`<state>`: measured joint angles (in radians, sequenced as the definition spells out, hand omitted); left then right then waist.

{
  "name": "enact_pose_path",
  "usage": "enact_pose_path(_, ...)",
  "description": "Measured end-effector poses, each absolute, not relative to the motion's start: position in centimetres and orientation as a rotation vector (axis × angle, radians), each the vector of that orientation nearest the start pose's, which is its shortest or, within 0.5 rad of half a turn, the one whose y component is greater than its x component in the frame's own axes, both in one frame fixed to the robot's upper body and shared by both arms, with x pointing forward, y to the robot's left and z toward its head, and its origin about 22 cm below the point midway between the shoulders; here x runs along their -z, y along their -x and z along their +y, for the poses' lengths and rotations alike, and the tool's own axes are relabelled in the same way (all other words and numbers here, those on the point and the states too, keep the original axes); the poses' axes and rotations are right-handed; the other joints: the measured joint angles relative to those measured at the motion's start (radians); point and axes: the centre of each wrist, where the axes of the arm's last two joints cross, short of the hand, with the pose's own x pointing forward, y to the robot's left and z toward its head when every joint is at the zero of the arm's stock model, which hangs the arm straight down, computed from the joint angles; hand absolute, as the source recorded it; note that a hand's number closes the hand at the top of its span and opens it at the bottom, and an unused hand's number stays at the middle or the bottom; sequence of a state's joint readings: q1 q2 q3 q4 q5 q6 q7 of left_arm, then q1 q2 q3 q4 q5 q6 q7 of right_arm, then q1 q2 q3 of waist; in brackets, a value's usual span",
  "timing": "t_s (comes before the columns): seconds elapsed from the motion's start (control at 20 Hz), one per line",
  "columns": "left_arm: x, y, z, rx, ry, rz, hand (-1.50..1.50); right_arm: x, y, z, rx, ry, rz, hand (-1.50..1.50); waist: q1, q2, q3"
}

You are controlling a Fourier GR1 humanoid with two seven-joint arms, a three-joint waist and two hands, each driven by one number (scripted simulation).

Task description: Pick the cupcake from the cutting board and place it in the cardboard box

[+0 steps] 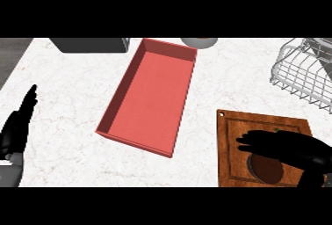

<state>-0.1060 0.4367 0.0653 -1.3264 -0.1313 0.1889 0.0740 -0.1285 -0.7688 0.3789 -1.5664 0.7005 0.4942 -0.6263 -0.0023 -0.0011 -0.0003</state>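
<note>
The black right hand (285,147), fingers spread, hovers over the brown round cupcake (265,170) on the wooden cutting board (230,132); best centred before closing.

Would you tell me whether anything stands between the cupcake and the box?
Nothing visible does: only bare counter lies between the board, where the right hand hangs over the cupcake, and the box to its left.

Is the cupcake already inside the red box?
No, the cupcake lies on the cutting board under the right hand, and the red box shows only its bare floor.
</note>
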Motion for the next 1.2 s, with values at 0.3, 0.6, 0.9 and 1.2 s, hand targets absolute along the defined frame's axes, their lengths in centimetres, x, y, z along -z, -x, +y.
enact_pose_path(0.3, -1.7, -26.2, 35.8, 0.207, -0.652, -1.368, 0.00, -4.4, -24.4, -30.5, -1.903, 0.035, -1.260, -1.50, 0.002, 0.000, 0.000)
enact_pose_path(0.6, -2.3, -26.3, 35.6, 0.210, -0.645, -1.365, 0.00, -2.3, -24.8, -29.1, -1.894, 0.079, -1.281, 1.50, 0.004, 0.000, -0.001)
enact_pose_path(0.9, -1.9, -25.9, 35.5, 0.207, -0.649, -1.364, 0.00, -1.5, -25.7, -28.8, -1.861, 0.196, -1.433, 1.50, 0.004, -0.001, -0.004)
enact_pose_path(1.2, -1.6, -25.9, 35.9, 0.216, -0.648, -1.369, 0.00, -2.6, -29.6, -28.5, -1.781, 0.344, -1.539, 1.50, 0.014, 0.002, -0.003)
